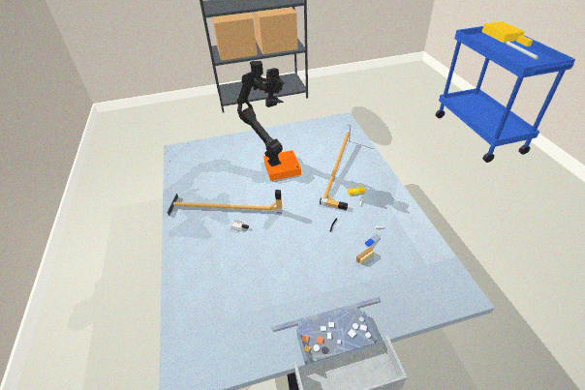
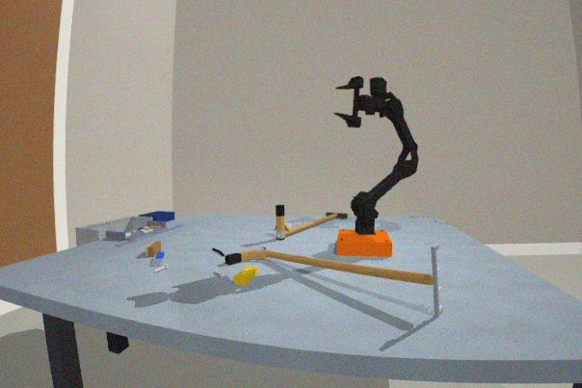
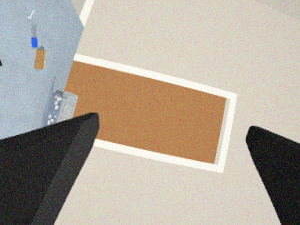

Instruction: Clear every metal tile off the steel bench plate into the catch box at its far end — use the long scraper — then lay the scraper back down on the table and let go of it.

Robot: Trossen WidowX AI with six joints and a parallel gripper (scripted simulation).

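Observation:
My gripper [image 1: 281,93] [image 2: 335,101] [image 3: 174,127] is open and empty, raised high above the table. One long wooden-handled tool [image 1: 223,206] [image 2: 310,225] with a wide dark blade and an upright black-tipped grip lies left of the arm base in the top view. Another long tool [image 1: 336,165] [image 2: 347,267] with a thin grey head lies to the right. Which is the scraper I cannot tell for certain. The steel plate [image 1: 359,344] at the near table edge carries several white, orange and dark tiles [image 1: 320,340]. The grey catch box [image 1: 397,362] [image 2: 92,235] [image 3: 70,105] adjoins its outer end.
A grey bar [image 1: 291,325] runs along the plate's inner end. A yellow block [image 1: 356,191] [image 2: 246,275], a wooden brush [image 1: 365,255] [image 2: 153,248] [image 3: 39,58], a blue-ended item [image 1: 370,242] [image 2: 160,255] [image 3: 34,42], a black strip [image 1: 333,225] and a white clip [image 1: 237,225] lie on the table.

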